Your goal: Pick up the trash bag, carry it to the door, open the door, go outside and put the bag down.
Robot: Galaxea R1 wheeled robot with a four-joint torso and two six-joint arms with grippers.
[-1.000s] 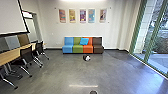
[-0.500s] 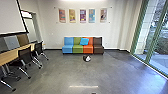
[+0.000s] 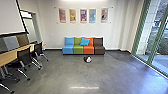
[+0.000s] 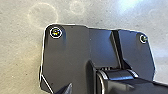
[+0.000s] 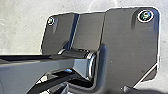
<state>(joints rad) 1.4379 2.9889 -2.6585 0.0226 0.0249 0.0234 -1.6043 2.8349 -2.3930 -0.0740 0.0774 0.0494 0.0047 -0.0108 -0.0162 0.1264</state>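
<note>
On the floor in front of the colourful sofa lies a small rounded black-and-white object (image 3: pixel 87 59), dark on its left side and white on its right. It may be the trash bag, but I cannot tell for certain. Tall green-framed glass (image 3: pixel 156 32) runs along the right side, with paving and plants outside; I cannot tell which part of it is a door. The state of my left and right grippers cannot be made out in the wrist views.
The sofa (image 3: pixel 99 47) with a blue cushion (image 3: pixel 85 42) stands against the far wall. At the left are a long wooden table (image 3: pixel 10 56), several black wheeled chairs (image 3: pixel 24 55) and a white screen (image 3: pixel 10 16). Grey floor (image 3: pixel 62 72) stretches ahead.
The head view has shifted a little, with the chairs sliding left and lower. A dark round thing at its bottom edge has dropped out of sight. The black-and-white object still lies before the sofa.
</note>
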